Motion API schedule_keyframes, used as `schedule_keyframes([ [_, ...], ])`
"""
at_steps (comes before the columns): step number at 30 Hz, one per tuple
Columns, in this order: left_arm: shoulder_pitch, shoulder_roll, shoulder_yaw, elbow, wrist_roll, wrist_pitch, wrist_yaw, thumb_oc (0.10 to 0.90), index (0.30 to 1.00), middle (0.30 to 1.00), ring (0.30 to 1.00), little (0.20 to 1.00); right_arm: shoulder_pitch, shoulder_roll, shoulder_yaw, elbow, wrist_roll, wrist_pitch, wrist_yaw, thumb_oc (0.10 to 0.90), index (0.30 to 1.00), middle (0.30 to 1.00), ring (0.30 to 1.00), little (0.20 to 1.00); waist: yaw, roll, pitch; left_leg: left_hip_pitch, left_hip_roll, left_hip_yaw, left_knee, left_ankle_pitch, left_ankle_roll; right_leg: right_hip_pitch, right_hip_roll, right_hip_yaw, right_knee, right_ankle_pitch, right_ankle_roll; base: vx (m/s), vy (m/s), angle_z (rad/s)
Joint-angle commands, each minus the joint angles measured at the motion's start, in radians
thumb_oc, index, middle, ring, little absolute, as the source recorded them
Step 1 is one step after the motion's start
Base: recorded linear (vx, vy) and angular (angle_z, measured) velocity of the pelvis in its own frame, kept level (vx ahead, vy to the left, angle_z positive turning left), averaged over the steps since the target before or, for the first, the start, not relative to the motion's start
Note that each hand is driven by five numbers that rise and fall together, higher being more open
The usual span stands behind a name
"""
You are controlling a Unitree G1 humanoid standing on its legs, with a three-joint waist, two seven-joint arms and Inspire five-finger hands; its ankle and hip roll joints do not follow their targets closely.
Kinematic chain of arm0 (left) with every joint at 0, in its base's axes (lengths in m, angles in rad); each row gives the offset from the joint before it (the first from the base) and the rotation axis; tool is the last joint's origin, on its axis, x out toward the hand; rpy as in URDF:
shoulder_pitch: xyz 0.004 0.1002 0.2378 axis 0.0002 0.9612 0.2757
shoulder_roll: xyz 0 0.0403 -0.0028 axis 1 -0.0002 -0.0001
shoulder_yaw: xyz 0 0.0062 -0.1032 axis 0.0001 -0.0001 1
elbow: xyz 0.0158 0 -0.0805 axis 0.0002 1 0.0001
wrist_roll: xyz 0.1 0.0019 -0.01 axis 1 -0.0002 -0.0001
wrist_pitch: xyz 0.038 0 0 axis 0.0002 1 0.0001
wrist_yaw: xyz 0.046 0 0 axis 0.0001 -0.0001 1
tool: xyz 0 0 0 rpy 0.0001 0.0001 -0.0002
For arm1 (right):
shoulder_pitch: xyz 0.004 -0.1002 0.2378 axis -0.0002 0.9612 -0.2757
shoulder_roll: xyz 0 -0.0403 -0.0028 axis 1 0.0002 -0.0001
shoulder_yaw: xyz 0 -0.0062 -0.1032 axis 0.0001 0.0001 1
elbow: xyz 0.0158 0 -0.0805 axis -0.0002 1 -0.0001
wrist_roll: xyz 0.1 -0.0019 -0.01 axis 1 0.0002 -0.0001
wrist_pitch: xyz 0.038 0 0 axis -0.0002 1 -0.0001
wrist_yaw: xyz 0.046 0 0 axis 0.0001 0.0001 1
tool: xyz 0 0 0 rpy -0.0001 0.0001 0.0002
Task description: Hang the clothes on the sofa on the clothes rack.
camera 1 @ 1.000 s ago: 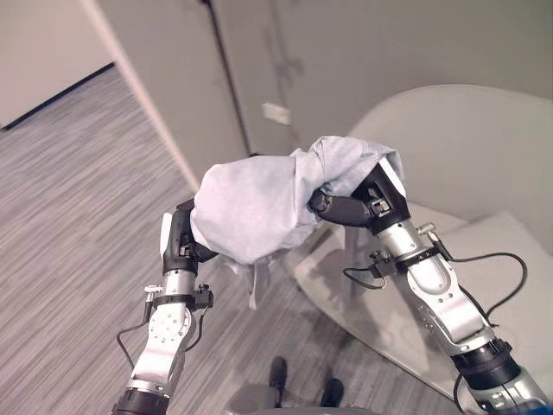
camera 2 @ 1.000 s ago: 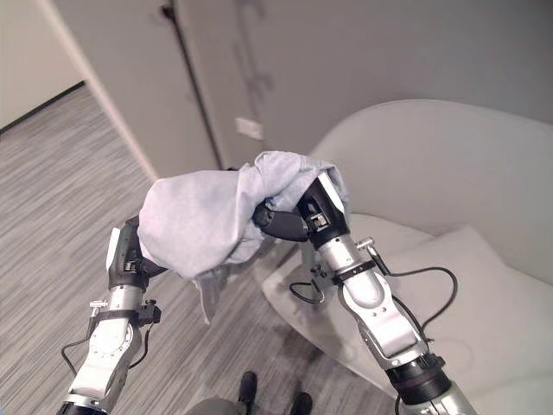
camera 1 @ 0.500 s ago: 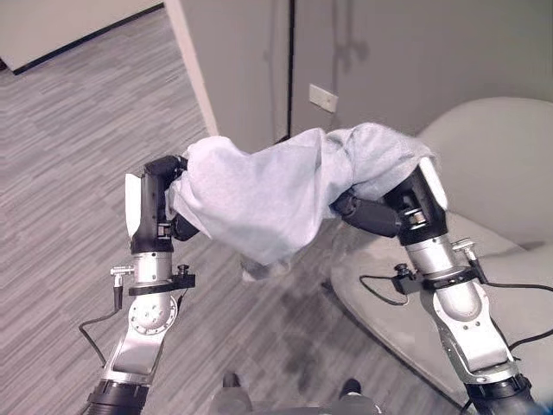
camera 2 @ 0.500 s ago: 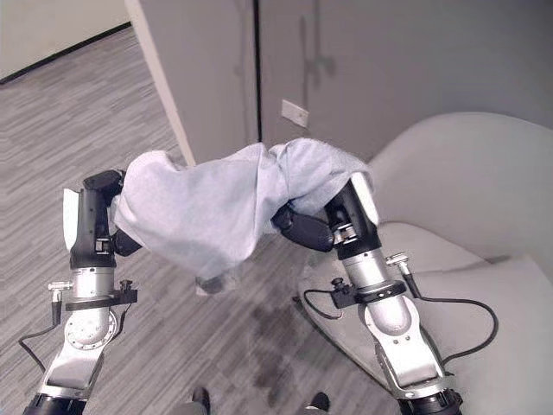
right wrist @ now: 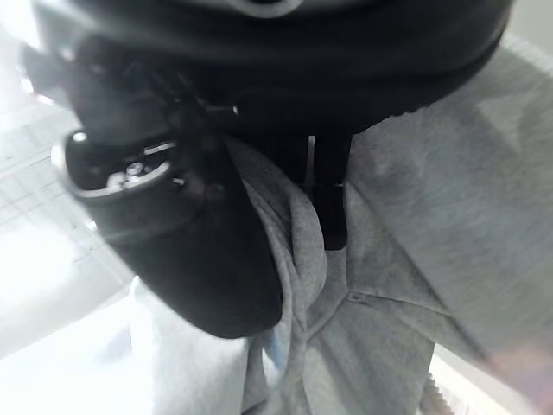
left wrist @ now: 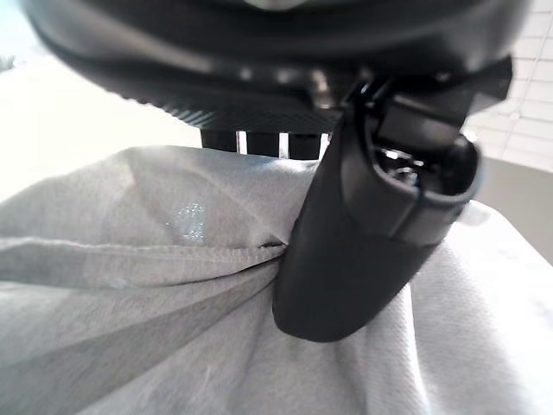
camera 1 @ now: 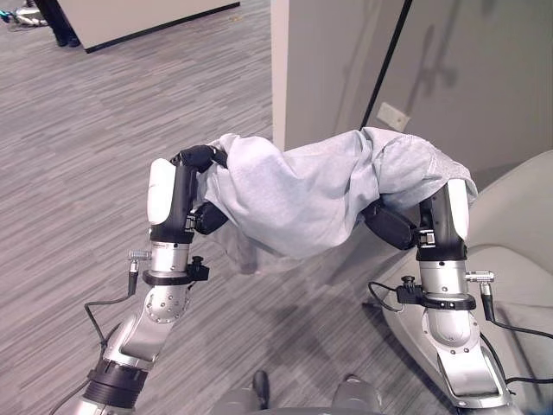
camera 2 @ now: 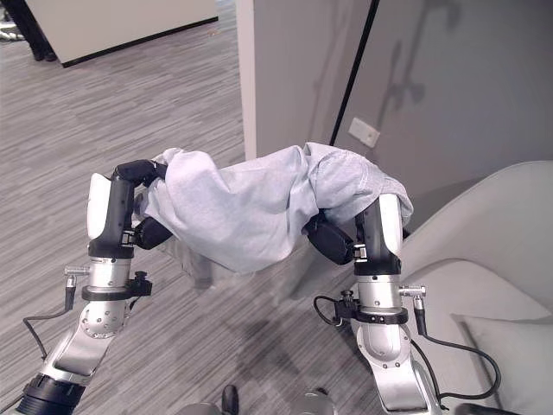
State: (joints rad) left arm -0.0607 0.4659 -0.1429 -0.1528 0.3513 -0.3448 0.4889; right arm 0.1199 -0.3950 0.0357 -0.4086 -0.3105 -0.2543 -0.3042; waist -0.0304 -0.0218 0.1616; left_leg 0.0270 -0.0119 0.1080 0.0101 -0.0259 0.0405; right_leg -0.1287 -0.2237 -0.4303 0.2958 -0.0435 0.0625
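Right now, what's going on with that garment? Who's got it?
Both hands are carrying it. The left hand and the right hand are each clamped on an end of the light grey garment, which hangs slung between them above the striped floor. The sofa sits at the robot's right. The garment is off the sofa and not yet hung.

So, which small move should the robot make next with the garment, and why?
Probably keep carrying it toward the rack. The grey garment hangs stretched between the left hand and right hand, both curled on it, above the floor and off the sofa; I see the rack's black pole by the wall.
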Motion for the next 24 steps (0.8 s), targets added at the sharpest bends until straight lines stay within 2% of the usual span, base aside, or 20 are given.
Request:
schedule_keyframes([
  [1, -0.077, -0.008, 0.131, -0.048, -0.096, -0.024, 0.073, 0.4, 0.3, 0.3, 0.3, 0.3, -0.034, -0.044, -0.199, -0.038, 0.028, -0.009, -0.155, 0.4, 0.3, 0.3, 0.3, 0.3, -0.049, 0.007, -0.044, 0.078, -0.022, 0.075, -0.091, -0.099, 0.01, -0.03, 0.136, 0.072, -0.007, -0.072, 0.01, 0.14, 0.1, -0.59],
  [2, -0.082, -0.024, 0.115, -0.032, -0.112, -0.02, 0.064, 0.4, 0.3, 0.3, 0.3, 0.3, -0.029, -0.046, -0.208, -0.044, 0.021, -0.008, -0.167, 0.4, 0.3, 0.3, 0.3, 0.3, -0.061, 0.004, -0.036, 0.095, -0.029, 0.082, -0.097, -0.107, 0.011, -0.064, 0.164, 0.083, -0.032, -0.052, 0.022, 0.07, 0.043, -0.4],
  [5, -0.102, -0.028, 0.102, -0.017, -0.105, -0.014, 0.056, 0.4, 0.3, 0.3, 0.3, 0.3, -0.028, -0.052, -0.218, -0.046, 0.009, -0.004, -0.184, 0.4, 0.3, 0.3, 0.3, 0.3, -0.064, 0.007, -0.032, 0.113, -0.034, 0.091, -0.097, -0.12, 0.016, -0.089, 0.174, 0.075, -0.053, -0.026, 0.034, 0.15, 0.034, -0.36],
  [7, -0.1, -0.042, 0.096, -0.019, -0.104, -0.016, 0.042, 0.4, 0.3, 0.3, 0.3, 0.3, -0.003, -0.047, -0.229, -0.056, 0.015, -0.007, -0.182, 0.4, 0.3, 0.3, 0.3, 0.3, -0.072, 0.002, -0.051, 0.135, -0.05, 0.091, -0.093, -0.147, 0.019, -0.024, 0.181, 0.065, -0.133, -0.037, 0.019, 0.3, -0.031, -0.22],
  [9, -0.1, -0.056, 0.094, -0.017, -0.125, -0.017, 0.039, 0.4, 0.3, 0.3, 0.3, 0.3, 0.012, -0.052, -0.226, -0.047, 0.032, -0.007, -0.166, 0.4, 0.3, 0.3, 0.3, 0.3, -0.08, 0.009, -0.072, 0.154, -0.047, 0.093, -0.056, -0.191, 0.015, 0.014, 0.211, 0.101, -0.155, -0.058, -0.002, 0.39, -0.047, -0.07],
  [11, -0.097, -0.065, 0.096, -0.016, -0.137, -0.018, 0.032, 0.4, 0.3, 0.3, 0.3, 0.3, 0.014, -0.06, -0.211, -0.035, 0.071, -0.015, -0.129, 0.4, 0.3, 0.3, 0.3, 0.3, -0.077, 0.02, -0.087, 0.138, -0.037, 0.114, 0.055, -0.225, -0.014, 0.07, 0.22, 0.106, -0.199, -0.074, -0.015, 0.38, -0.048, 0.03],
  [12, -0.106, -0.068, 0.091, -0.01, -0.15, -0.022, 0.034, 0.4, 0.3, 0.3, 0.3, 0.3, 0.013, -0.071, -0.199, -0.021, 0.085, -0.018, -0.116, 0.4, 0.3, 0.3, 0.3, 0.3, -0.074, 0.023, -0.085, 0.11, -0.024, 0.123, 0.147, -0.207, -0.041, 0.099, 0.224, 0.114, -0.227, -0.07, -0.022, 0.37, -0.111, 0.01],
  [13, -0.114, -0.062, 0.091, -0.003, -0.154, -0.026, 0.032, 0.4, 0.3, 0.3, 0.3, 0.3, 0.007, -0.096, -0.189, -0.002, 0.096, -0.014, -0.097, 0.4, 0.3, 0.3, 0.3, 0.3, -0.061, 0.014, -0.075, 0.037, 0.009, 0.14, 0.326, -0.131, -0.099, 0.15, 0.226, 0.116, -0.277, -0.064, -0.035, 0.24, -0.113, 0.03],
  [14, -0.115, -0.062, 0.092, -0.003, -0.154, -0.026, 0.032, 0.4, 0.3, 0.3, 0.3, 0.3, 0.006, -0.096, -0.189, 0.0, 0.097, -0.014, -0.096, 0.4, 0.3, 0.3, 0.3, 0.3, -0.061, 0.014, -0.074, 0.026, 0.015, 0.139, 0.346, -0.135, -0.105, 0.152, 0.23, 0.116, -0.285, -0.06, -0.039, 0.2, -0.137, 0.09],
  [15, -0.11, -0.053, 0.099, 0.001, -0.148, -0.029, 0.032, 0.4, 0.3, 0.3, 0.3, 0.3, 0.002, -0.109, -0.184, 0.014, 0.096, -0.015, -0.088, 0.4, 0.3, 0.3, 0.3, 0.3, -0.049, 0.005, -0.069, -0.016, 0.034, 0.144, 0.442, -0.084, -0.139, 0.181, 0.234, 0.117, -0.314, -0.06, -0.052, 0.07, -0.1, 0.11],
  [16, -0.107, -0.049, 0.103, -0.001, -0.151, -0.033, 0.033, 0.4, 0.3, 0.3, 0.3, 0.3, -0.005, -0.12, -0.179, 0.022, 0.092, -0.014, -0.086, 0.4, 0.3, 0.3, 0.3, 0.3, -0.036, -0.008, -0.061, -0.065, 0.053, 0.16, 0.536, -0.053, -0.149, 0.201, 0.232, 0.099, -0.339, -0.054, -0.068, 0.2, -0.104, 0.1],
  [18, -0.099, -0.051, 0.112, -0.001, -0.157, -0.033, 0.035, 0.4, 0.3, 0.3, 0.3, 0.3, -0.007, -0.129, -0.177, 0.033, 0.089, -0.012, -0.085, 0.4, 0.3, 0.3, 0.3, 0.3, -0.033, -0.023, -0.064, -0.099, 0.105, 0.184, 0.57, -0.067, -0.137, 0.242, 0.225, 0.105, -0.374, -0.053, -0.07, 0.23, -0.043, 0.07],
  [20, -0.078, -0.06, 0.124, 0.003, -0.175, -0.034, 0.035, 0.4, 0.3, 0.3, 0.3, 0.3, -0.024, -0.131, -0.17, 0.032, 0.094, -0.012, -0.09, 0.4, 0.3, 0.3, 0.3, 0.3, -0.024, -0.034, -0.066, -0.115, 0.123, 0.188, 0.49, -0.13, -0.098, 0.257, 0.203, 0.112, -0.383, -0.056, -0.057, 0.24, 0.122, 0.05],
  [21, -0.057, -0.064, 0.124, 0.001, -0.19, -0.032, 0.029, 0.4, 0.3, 0.3, 0.3, 0.3, -0.041, -0.132, -0.164, 0.037, 0.097, -0.013, -0.09, 0.4, 0.3, 0.3, 0.3, 0.3, -0.016, -0.037, -0.072, -0.116, 0.113, 0.17, 0.351, -0.162, -0.068, 0.256, 0.183, 0.107, -0.383, -0.06, -0.053, 0.2, 0.177, 0.01],
  [22, -0.055, -0.064, 0.125, 0.0, -0.191, -0.032, 0.028, 0.4, 0.3, 0.3, 0.3, 0.3, -0.041, -0.133, -0.162, 0.038, 0.097, -0.013, -0.091, 0.4, 0.3, 0.3, 0.3, 0.3, -0.018, -0.042, -0.074, -0.105, 0.102, 0.172, 0.326, -0.15, -0.066, 0.255, 0.176, 0.106, -0.383, -0.06, -0.051, 0.17, 0.176, -0.07],
  [24, -0.045, -0.064, 0.124, -0.002, -0.197, -0.029, 0.03, 0.4, 0.3, 0.3, 0.3, 0.3, -0.058, -0.128, -0.154, 0.047, 0.109, -0.013, -0.1, 0.4, 0.3, 0.3, 0.3, 0.3, -0.012, -0.035, -0.078, -0.107, 0.11, 0.099, 0.137, -0.072, -0.077, 0.262, 0.171, 0.118, -0.383, -0.07, -0.055, 0.19, 0.149, -0.13],
])
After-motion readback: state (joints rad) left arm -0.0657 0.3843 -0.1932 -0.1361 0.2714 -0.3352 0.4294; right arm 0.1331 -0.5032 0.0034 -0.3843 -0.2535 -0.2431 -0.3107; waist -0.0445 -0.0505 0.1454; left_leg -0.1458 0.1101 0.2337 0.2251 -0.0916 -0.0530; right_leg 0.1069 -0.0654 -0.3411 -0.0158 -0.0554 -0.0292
